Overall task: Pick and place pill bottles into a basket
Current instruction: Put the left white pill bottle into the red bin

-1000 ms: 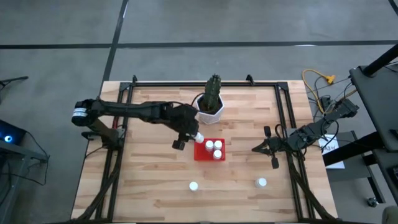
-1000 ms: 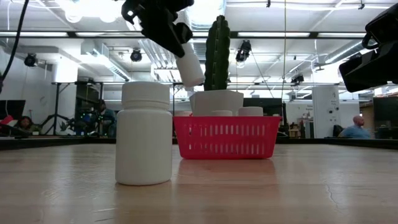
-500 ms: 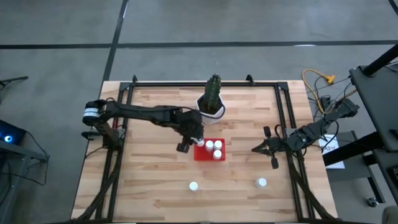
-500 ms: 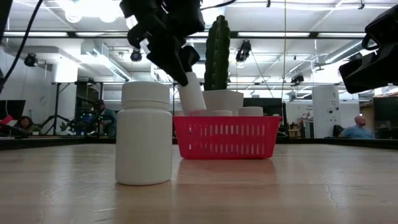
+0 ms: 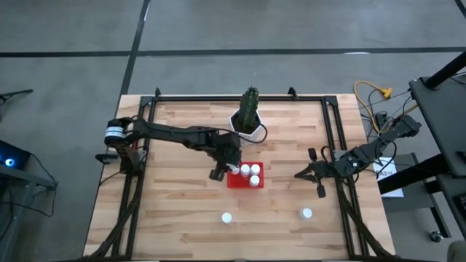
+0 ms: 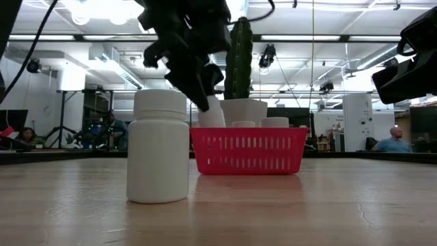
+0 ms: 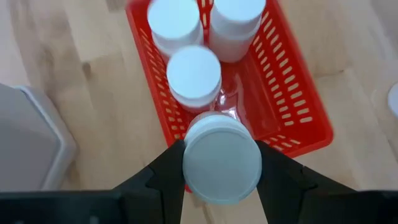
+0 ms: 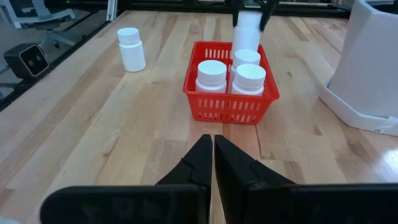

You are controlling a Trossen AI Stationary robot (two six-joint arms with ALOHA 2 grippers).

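The red basket [image 5: 245, 177] stands mid-table and holds three white pill bottles [image 7: 194, 74]. My left gripper [image 5: 227, 171] is over the basket's left far corner, shut on a fourth bottle [image 6: 211, 113], which also shows in the right wrist view [image 8: 247, 28]. Two more bottles stand on their bases on the table near the front edge, one at mid-front [image 5: 227, 217] and one to its right [image 5: 306, 214]. My right gripper [image 5: 313, 175] is shut and empty, to the right of the basket. My left gripper pinches the bottle's round sides [image 7: 186, 163] between its two fingers [image 7: 166, 177], near its upper end. The fingers come from above, slanting down from the table's left. The bottle hangs tilted below them, and its lower end [image 6: 213, 123] dips behind the basket's rim.
A white pot with a green cactus [image 5: 248, 118] stands just behind the basket. Dark frame rails [image 5: 138, 167] run along the table's left and right sides. The near loose bottle looms large in the low view [image 6: 160, 147].
My left gripper has gone down and toward the table's right, onto the basket's left far corner. The bottle it holds was clear above the rim. It has come down tilted, and its lower end is now inside the basket.
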